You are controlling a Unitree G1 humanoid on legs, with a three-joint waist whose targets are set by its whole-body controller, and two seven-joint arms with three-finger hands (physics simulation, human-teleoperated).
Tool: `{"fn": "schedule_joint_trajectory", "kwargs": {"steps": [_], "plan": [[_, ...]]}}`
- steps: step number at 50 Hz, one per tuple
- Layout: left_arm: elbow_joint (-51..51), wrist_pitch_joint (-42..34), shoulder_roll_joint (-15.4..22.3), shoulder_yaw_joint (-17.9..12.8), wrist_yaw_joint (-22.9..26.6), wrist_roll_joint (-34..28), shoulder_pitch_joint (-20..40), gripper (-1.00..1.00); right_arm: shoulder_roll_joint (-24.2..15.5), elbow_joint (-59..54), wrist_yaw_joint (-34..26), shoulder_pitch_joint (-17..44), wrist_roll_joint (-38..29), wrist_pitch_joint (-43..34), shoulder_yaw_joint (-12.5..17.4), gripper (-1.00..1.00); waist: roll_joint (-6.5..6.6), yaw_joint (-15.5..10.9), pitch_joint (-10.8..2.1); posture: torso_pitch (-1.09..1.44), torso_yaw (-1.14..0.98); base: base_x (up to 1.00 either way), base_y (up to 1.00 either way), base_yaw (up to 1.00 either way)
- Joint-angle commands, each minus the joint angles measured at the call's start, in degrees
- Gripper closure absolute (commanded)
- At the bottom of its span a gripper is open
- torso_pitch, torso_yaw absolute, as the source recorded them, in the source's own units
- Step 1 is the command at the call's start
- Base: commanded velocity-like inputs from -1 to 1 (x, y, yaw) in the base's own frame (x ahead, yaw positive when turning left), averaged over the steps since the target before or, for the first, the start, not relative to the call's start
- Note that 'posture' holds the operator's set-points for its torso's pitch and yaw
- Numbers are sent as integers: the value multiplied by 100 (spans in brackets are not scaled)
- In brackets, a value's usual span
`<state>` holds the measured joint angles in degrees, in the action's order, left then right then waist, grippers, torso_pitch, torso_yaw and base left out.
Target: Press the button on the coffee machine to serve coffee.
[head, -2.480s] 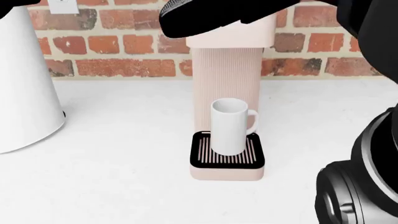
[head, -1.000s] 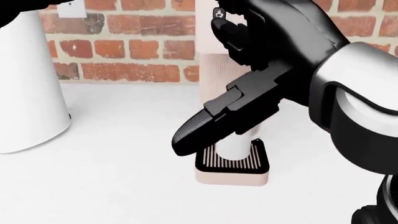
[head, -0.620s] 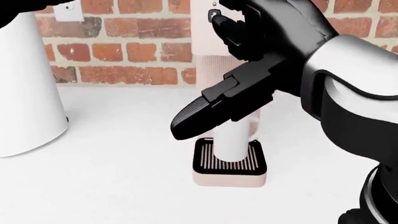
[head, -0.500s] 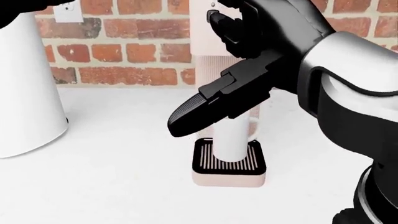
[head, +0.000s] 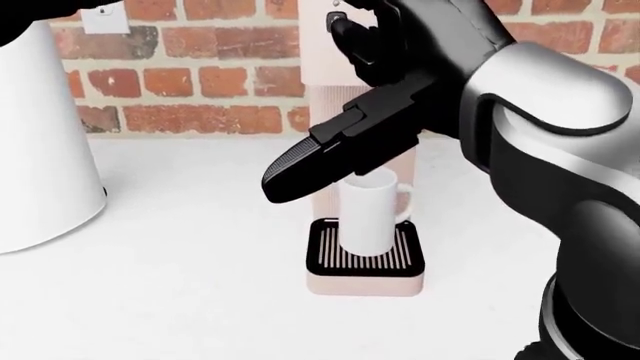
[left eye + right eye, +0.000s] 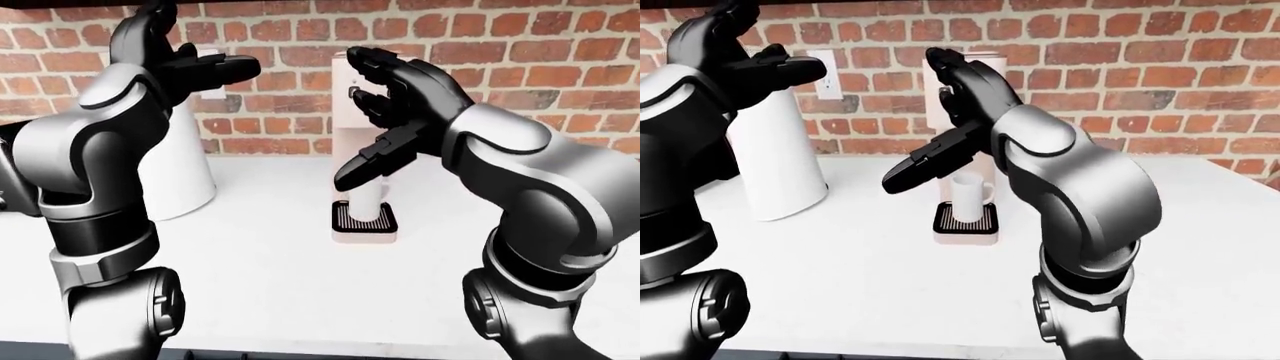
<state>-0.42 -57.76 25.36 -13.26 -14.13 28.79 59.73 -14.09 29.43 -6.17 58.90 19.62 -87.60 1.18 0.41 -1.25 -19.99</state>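
The pink coffee machine (image 5: 318, 90) stands against the brick wall, with a white mug (image 5: 368, 214) on its black drip grille (image 5: 365, 259). Its small dark button (image 5: 336, 16) is on the face at the top. My right hand (image 6: 375, 127) is open in front of the machine's upper part. Its fingertips (image 5: 350, 37) are right at the button, though contact cannot be told, and its thumb (image 5: 300, 165) points down to the left above the mug. My left hand (image 6: 190, 52) is open and empty, raised at the upper left.
A tall white cone-shaped container (image 5: 40, 135) stands on the white counter (image 5: 180, 285) left of the machine. A wall outlet (image 5: 100, 15) sits above it on the brick wall (image 5: 200, 82). My right forearm (image 5: 560, 150) fills the right side of the head view.
My right hand came down in front of the machine, then shifted slightly up and left toward the button. The mug now shows below the thumb. The camera has moved a little.
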Motion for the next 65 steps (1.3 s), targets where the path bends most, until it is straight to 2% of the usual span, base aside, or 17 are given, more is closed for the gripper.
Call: {"fn": "schedule_joint_trajectory", "kwargs": {"steps": [1,20,31,65], "plan": [[-105,172,49,-31,9,-3,191,-100,-12,-8,-64,176,-219,194,76,-100,22,-1,-23,-58,0,0,0,0],[-175,155,39,-53,5,24,123,-100,293,-437,-599,260,-1018,553,-39,-100,52,11,-32,-58,0,0,0,0],[-173,169,47,-49,-12,45,103,-100,341,-666,-819,240,-1319,773,-38,-100,63,12,-36,-58,0,0,0,0],[-132,237,28,-42,4,48,91,-100,564,-1134,-1122,191,-1848,1217,-47,-100,83,14,-24,-58,0,0,0,0]]}}
